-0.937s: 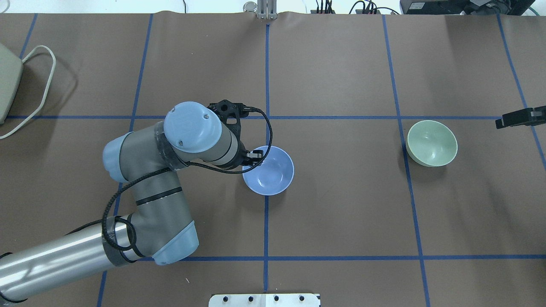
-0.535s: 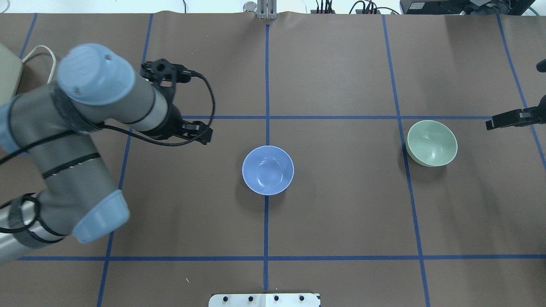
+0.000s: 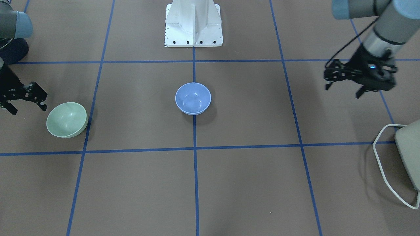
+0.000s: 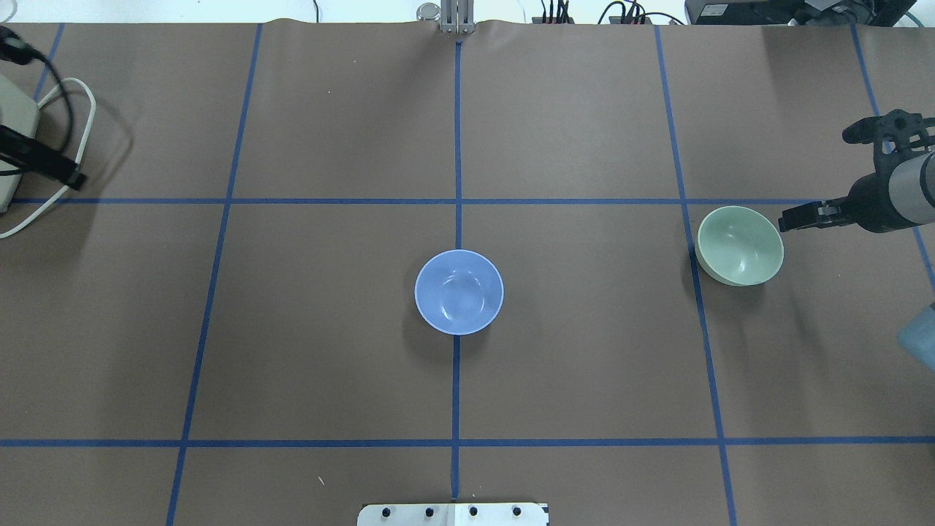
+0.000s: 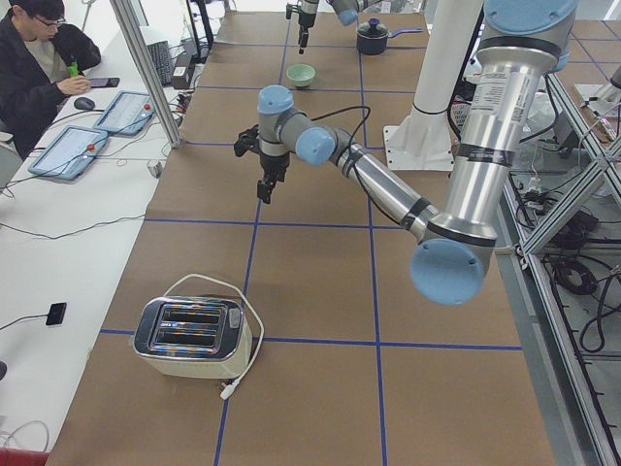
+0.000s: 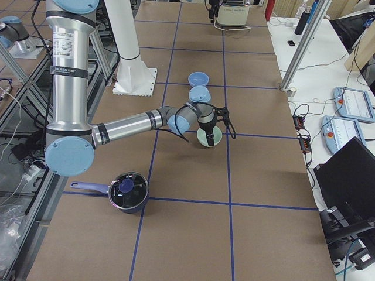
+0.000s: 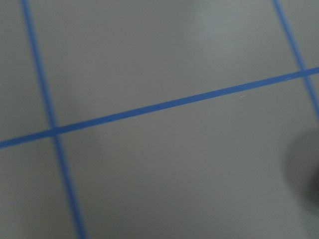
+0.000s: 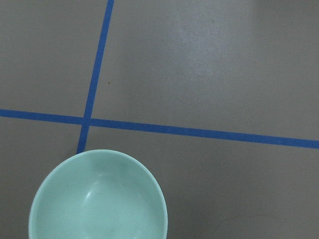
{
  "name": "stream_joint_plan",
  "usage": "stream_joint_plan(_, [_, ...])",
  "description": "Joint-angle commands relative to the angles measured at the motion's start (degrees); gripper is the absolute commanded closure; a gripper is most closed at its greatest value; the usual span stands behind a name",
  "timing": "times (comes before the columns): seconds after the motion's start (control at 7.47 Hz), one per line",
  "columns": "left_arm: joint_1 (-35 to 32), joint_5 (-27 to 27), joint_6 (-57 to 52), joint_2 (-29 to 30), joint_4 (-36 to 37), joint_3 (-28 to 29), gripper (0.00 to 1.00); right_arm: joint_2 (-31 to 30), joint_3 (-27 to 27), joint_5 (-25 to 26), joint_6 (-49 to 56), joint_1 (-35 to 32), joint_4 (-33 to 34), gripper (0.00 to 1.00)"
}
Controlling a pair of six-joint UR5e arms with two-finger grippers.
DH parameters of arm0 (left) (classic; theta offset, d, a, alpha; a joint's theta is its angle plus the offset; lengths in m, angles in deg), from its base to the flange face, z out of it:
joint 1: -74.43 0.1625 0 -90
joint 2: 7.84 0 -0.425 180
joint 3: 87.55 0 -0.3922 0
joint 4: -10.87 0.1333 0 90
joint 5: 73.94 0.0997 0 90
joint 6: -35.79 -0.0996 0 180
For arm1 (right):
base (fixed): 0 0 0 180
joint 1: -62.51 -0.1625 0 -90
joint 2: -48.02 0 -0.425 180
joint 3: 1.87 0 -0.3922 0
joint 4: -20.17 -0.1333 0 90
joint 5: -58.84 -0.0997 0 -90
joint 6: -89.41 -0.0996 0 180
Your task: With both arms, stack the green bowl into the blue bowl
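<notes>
Brown table (image 4: pixel 584 380) with a blue tape grid. My left arm (image 5: pixel 388 189) is out toward 9 o'clock in the overhead view, over by the toaster (image 5: pixel 192 336). My right arm (image 6: pixel 129 126) reaches in low from 3 o'clock.

Blue bowl (image 4: pixel 459 292) sits upright at table centre on a tape line, with nothing in it. Green bowl (image 4: pixel 739 245) is at 3 o'clock of the blue one, well apart, also empty, on the table.

Right gripper (image 3: pixel 29 109) has its jaws spread wide and empty. It is just beside the green bowl's rim at about 2 o'clock overhead, not touching as far as I can tell. Left gripper (image 3: pixel 342 92) is also spread and empty, above the table.

Judgement: the green bowl is light, stiff, smooth plastic, likely slippery. Pinch the rim at the near edge, one finger inside and one outside. Stacking not yet begun.
</notes>
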Motion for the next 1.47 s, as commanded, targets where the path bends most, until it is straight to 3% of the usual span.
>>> stream_joint_plan(0.0, [-17.52,-4.31,-27.94,-7.38,-0.38,8.85,0.02,2.86,3.01,-0.02,0.47,0.78,0.16,0.03])
stream_joint_plan(0.27, [-26.78,-4.31,-45.95,-7.92,-0.19,19.5,0.02,5.67,6.09,-0.37,0.56,0.87,0.33,0.13])
stream_joint_plan(0.67, [-28.13,-4.31,-46.01,-10.73,-0.38,19.63,0.02,7.53,9.44,-0.37,0.56,2.35,0.07,0.5])
stream_joint_plan(0.8, [-28.13,-4.31,-46.01,-10.74,-0.38,19.63,0.02,6.83,9.36,-0.37,0.56,2.71,-0.02,0.5])
stream_joint_plan(1.34, [-28.13,-4.4,-46.1,-10.91,-0.46,19.89,0.02,5.07,8.92,-0.81,0.64,3.24,-0.02,0.72])
